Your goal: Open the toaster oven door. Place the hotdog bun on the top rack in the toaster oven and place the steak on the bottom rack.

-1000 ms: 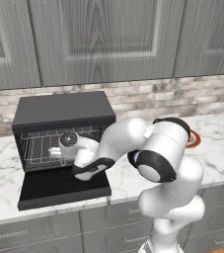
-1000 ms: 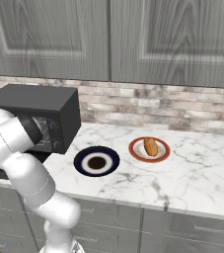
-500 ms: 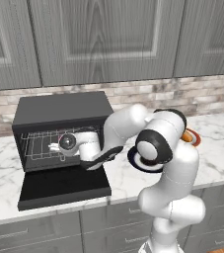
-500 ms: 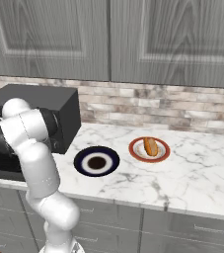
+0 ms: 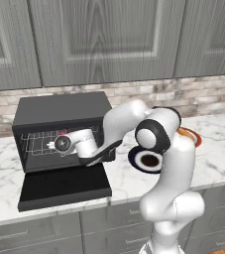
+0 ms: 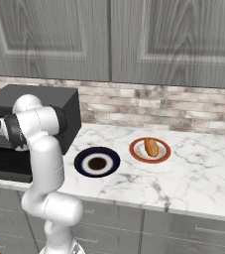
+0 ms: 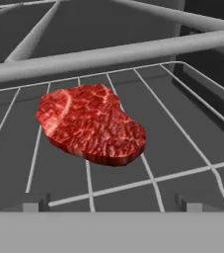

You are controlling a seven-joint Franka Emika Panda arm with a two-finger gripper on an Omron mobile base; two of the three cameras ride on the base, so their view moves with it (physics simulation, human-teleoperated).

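The black toaster oven stands at the counter's left with its door folded down flat. My gripper reaches into the oven mouth. In the hand view the red steak lies flat on the bottom rack, just ahead of my gripper, which is open and apart from the meat. A thick bar of the top rack crosses above. The hotdog bun rests on an orange-rimmed plate further right on the counter.
A dark round plate sits on the marble counter between the oven and the bun's plate. A brick backsplash and grey cabinets stand behind. My arm's elbow arches over the counter right of the oven.
The arm's elbow has risen and swung back, while the hand has stayed in the oven mouth, shifting slightly left. The jaws have stayed open.
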